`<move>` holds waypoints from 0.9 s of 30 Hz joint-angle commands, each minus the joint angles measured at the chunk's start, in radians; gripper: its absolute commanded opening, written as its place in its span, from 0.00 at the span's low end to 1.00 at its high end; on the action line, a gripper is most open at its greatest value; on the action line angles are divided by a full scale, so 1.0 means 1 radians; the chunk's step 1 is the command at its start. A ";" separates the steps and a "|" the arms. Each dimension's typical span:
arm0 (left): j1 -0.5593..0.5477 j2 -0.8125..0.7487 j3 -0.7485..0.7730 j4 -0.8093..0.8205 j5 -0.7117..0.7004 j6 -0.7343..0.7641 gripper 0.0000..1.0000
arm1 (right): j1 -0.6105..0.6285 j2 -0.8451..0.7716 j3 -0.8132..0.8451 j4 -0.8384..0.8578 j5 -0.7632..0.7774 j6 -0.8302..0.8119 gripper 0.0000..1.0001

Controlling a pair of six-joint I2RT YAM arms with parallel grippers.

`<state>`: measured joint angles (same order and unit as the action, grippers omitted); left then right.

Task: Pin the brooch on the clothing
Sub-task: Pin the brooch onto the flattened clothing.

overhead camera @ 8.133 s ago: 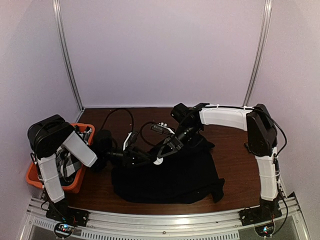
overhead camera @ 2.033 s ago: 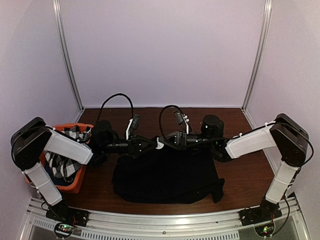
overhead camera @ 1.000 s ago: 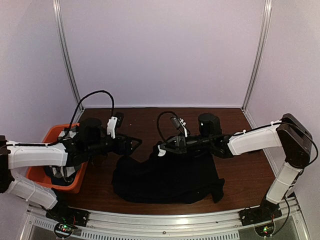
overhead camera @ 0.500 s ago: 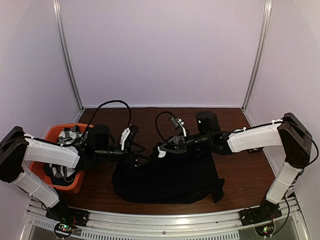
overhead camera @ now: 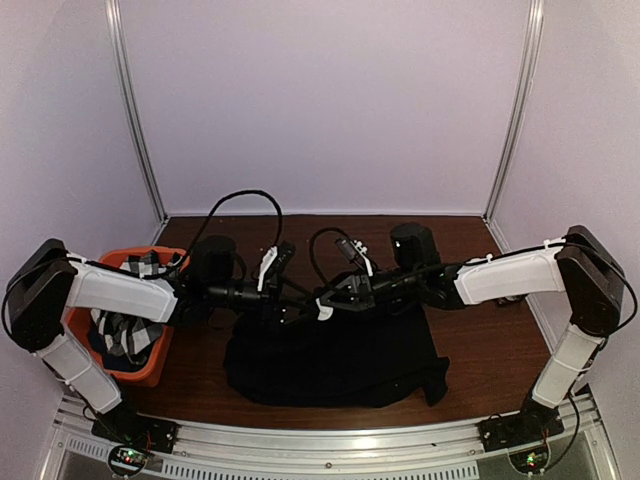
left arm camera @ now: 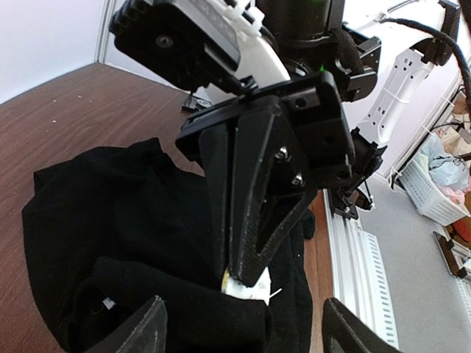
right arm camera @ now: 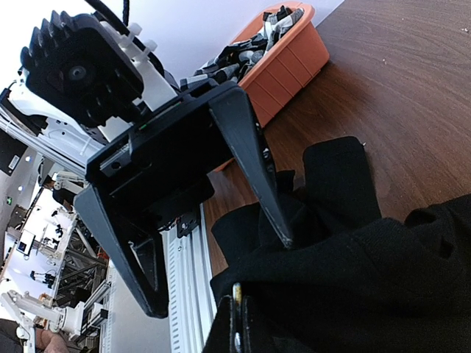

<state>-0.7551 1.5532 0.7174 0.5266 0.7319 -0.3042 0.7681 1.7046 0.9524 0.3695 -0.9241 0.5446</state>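
Note:
The black clothing (overhead camera: 340,360) lies bunched on the brown table, with a fold raised at its far left edge. My right gripper (overhead camera: 328,303) is shut on the small white brooch (overhead camera: 322,311), pressing it against that fold. In the left wrist view the brooch (left arm camera: 249,287) shows under the right gripper's closed tips (left arm camera: 246,273), half sunk behind the clothing (left arm camera: 110,220). My left gripper (left arm camera: 246,337) faces it, open, one finger on each side of the fold and brooch. The right wrist view shows the brooch's thin edge (right arm camera: 236,294) between my right fingers (right arm camera: 250,327).
An orange basket (overhead camera: 150,370) holding a black-and-white checked cloth (overhead camera: 125,335) stands at the left edge, under the left arm. It also appears behind the left gripper (right arm camera: 221,276) as the basket (right arm camera: 294,62). Aluminium rail runs along the near edge (overhead camera: 330,440).
My left arm has moved a little to the right, towards the brooch, and now straddles the fold and brooch, with its jaws a little narrower. The right gripper has barely moved.

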 commanded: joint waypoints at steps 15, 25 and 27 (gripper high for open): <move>-0.023 0.057 0.054 -0.003 0.105 0.003 0.48 | 0.019 -0.039 0.030 -0.014 -0.043 -0.028 0.00; -0.030 0.068 0.058 -0.025 0.087 0.012 0.36 | 0.020 -0.044 0.042 -0.030 -0.050 -0.037 0.00; -0.030 0.070 0.057 -0.015 0.087 0.006 0.33 | 0.020 -0.042 0.041 -0.030 -0.051 -0.038 0.00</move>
<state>-0.7765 1.6077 0.7498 0.4973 0.8108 -0.3027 0.7807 1.7035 0.9630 0.3359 -0.9588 0.5220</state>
